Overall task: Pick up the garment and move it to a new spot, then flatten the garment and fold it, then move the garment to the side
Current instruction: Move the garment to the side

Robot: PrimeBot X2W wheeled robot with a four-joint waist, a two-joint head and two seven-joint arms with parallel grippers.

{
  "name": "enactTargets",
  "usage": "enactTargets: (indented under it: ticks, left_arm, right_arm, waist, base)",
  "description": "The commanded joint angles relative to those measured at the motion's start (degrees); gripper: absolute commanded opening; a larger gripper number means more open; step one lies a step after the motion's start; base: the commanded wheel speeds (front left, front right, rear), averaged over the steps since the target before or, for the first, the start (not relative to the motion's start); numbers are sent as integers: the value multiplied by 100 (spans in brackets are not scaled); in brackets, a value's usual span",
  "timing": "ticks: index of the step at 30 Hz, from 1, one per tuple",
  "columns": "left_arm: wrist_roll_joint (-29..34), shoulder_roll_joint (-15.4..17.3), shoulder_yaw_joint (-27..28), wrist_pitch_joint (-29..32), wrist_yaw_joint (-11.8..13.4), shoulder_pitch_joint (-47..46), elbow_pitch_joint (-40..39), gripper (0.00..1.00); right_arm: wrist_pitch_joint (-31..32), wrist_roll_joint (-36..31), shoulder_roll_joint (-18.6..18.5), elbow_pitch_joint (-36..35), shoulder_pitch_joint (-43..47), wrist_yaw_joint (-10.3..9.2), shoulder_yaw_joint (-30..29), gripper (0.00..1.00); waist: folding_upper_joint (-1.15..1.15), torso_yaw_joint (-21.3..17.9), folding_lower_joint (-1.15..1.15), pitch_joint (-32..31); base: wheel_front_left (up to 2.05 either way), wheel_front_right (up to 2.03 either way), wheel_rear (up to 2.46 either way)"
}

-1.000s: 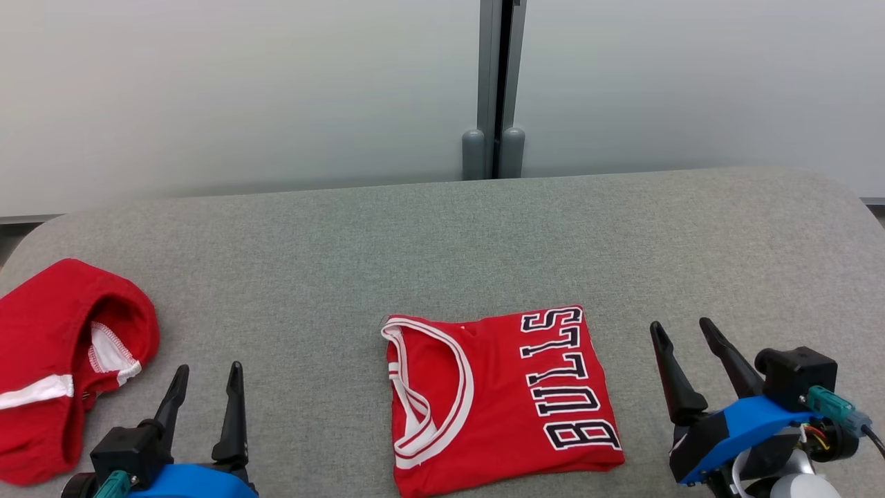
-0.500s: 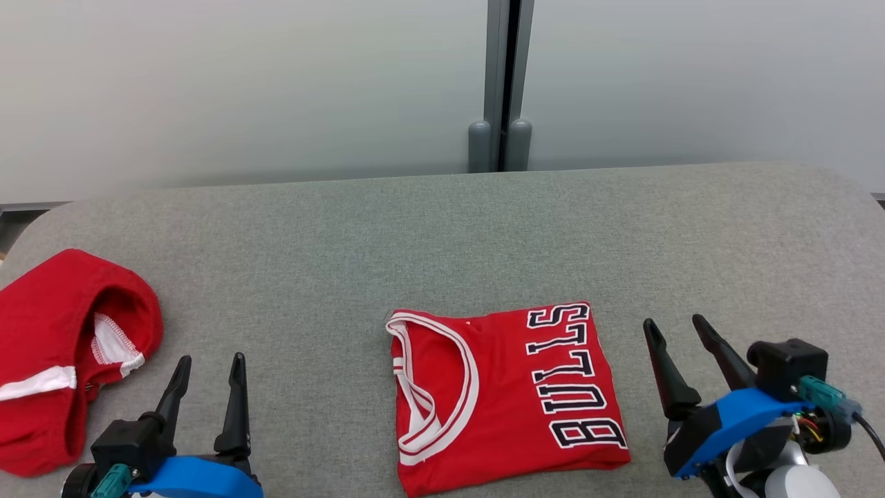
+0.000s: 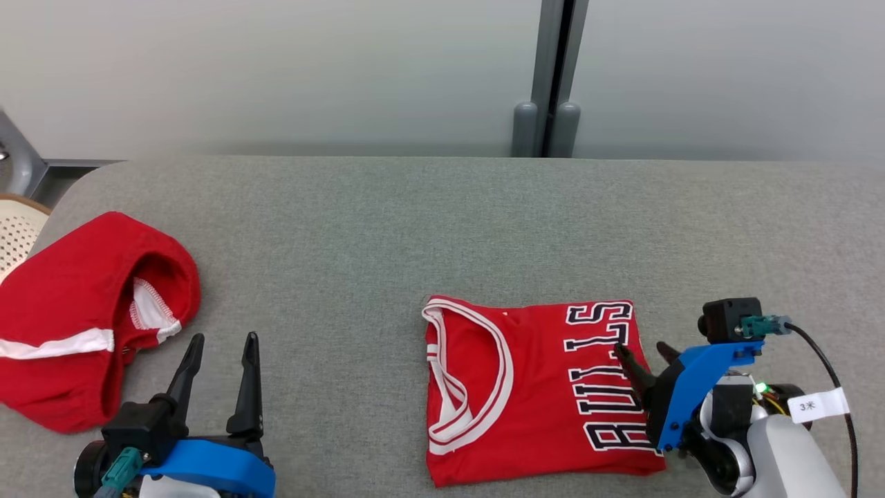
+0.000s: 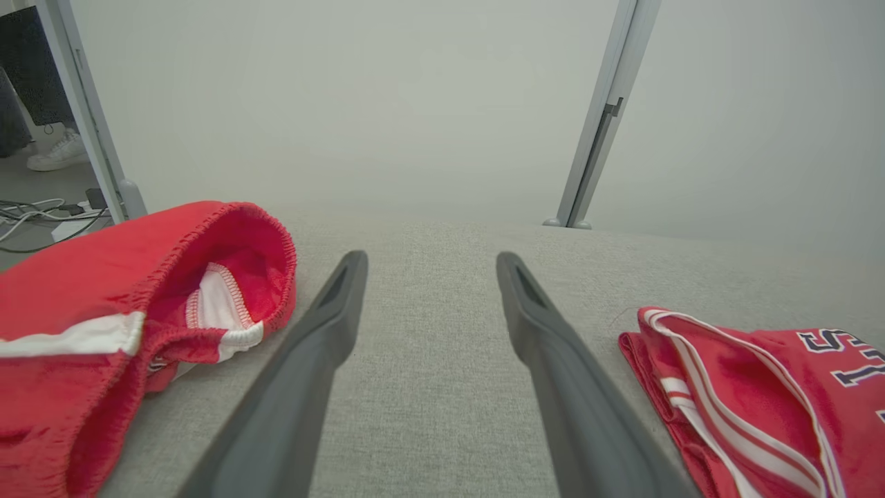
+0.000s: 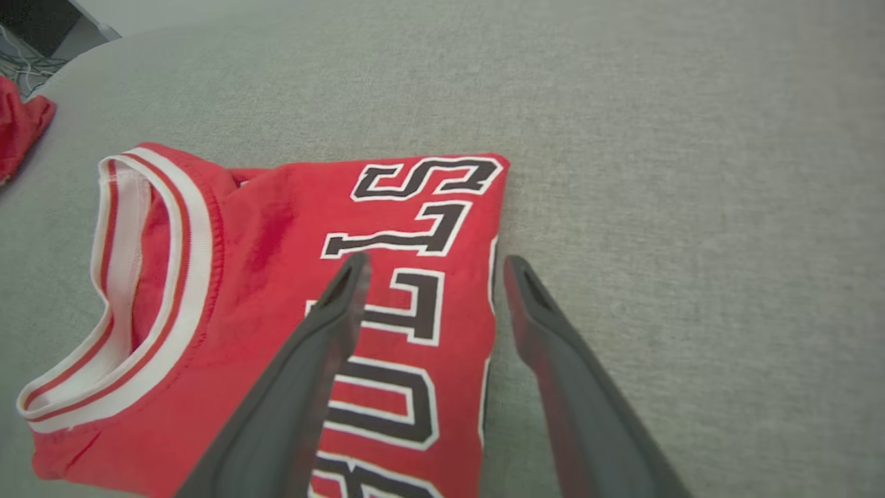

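The garment (image 3: 525, 387) is a red jersey with white trim and dark lettering, lying folded flat at the middle front of the grey table (image 3: 415, 228). My right gripper (image 3: 641, 349) stands open over its right edge. In the right wrist view the right gripper (image 5: 435, 261) has one finger above the lettering of the garment (image 5: 276, 242) and the other above bare table, holding nothing. My left gripper (image 3: 224, 339) is open and empty at the front left, between the two red pieces. The left wrist view shows the left gripper (image 4: 430, 257) with the garment (image 4: 760, 387) to its right.
A second red piece, shorts with a white stripe (image 3: 76, 325), lies crumpled at the table's left end (image 4: 104, 297). A grey post (image 3: 550, 83) stands behind the table. A wicker seat (image 3: 14, 228) sits past the left edge. A person's shoe (image 4: 52, 155) and cables (image 4: 34, 214) are on the floor.
The head camera has turned, shifting the whole picture to the right. My right gripper has moved left, from beside the garment to over its right edge. The left gripper has kept its place.
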Motion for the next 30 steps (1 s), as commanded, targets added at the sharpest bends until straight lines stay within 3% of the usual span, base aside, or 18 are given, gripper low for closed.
enactTargets:
  ticks: [1,11,21,22,23,30]
  left_arm:
    - [8,10,-6,-26,-38,-120,4,100]
    - [7,20,-19,-61,-10,-88,25,100]
    - [-12,27,-47,-99,-42,-88,49,100]
    - [-8,23,-53,-101,-40,-97,49,100]
    - [-5,20,-57,-103,-36,-101,45,100]
    - [-8,61,-26,-107,40,-17,-63,100]
  right_arm:
    - [84,91,-3,198,-153,3,-13,100]
    - [163,-421,-4,1423,-420,3,-442,100]
    - [222,202,80,2149,-455,17,235,100]
    - [257,226,93,2204,-488,19,335,39]
    - [263,213,100,2229,-518,27,448,0]
    - [199,-696,-200,1753,-1083,7,779,0]
  waist:
    - [0,108,-1,49]
    - [0,309,-1,111]
    - [0,330,-1,131]
    - [0,332,-1,131]
    - [0,332,-1,131]
    - [0,113,-1,140]
  base:
    - [0,0,0]
    - [0,0,0]
    - [0,0,0]
    - [0,0,0]
    - [0,0,0]
    - [0,0,0]
